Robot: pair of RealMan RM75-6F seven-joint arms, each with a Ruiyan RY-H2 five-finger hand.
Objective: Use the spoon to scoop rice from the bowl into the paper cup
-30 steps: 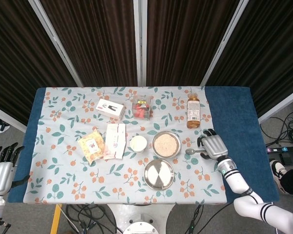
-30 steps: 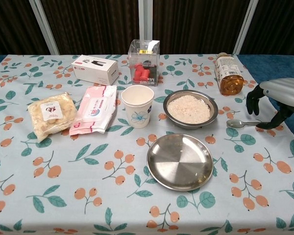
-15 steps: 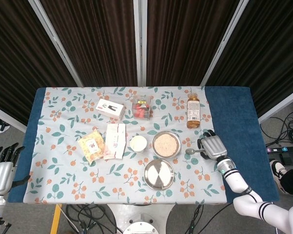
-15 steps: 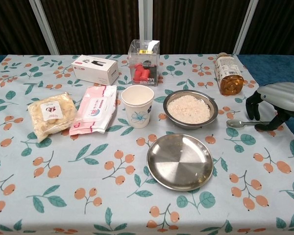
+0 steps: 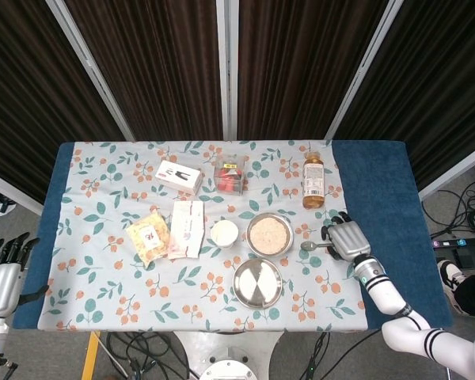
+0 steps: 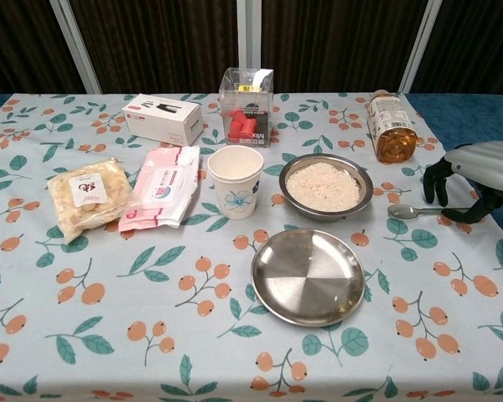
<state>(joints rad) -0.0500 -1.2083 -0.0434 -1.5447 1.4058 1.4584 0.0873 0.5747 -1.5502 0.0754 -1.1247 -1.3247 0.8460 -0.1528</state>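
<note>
A metal spoon [image 6: 415, 211] lies flat on the cloth to the right of the steel bowl of rice [image 6: 325, 186], its scoop end toward the bowl. My right hand [image 6: 478, 172] arches over the spoon's handle end, fingers curved down and apart from the thumb, which sits low by the handle tip. In the head view the same hand [image 5: 347, 240] covers the handle of the spoon [image 5: 310, 246]. The white paper cup [image 6: 235, 181] stands upright left of the bowl. My left hand [image 5: 1, 273] hangs off the table's left edge, fingers spread, holding nothing.
An empty steel plate [image 6: 308, 276] lies in front of the bowl. A drink bottle [image 6: 390, 126] lies behind the spoon. A clear box [image 6: 246, 95], a white carton [image 6: 163, 118], a wipes pack [image 6: 161, 198] and a snack bag [image 6: 87, 196] sit at the back and left.
My right hand has slid a little to the right along the spoon handle and sunk slightly. The spoon lies where it was. The left hand has not moved.
</note>
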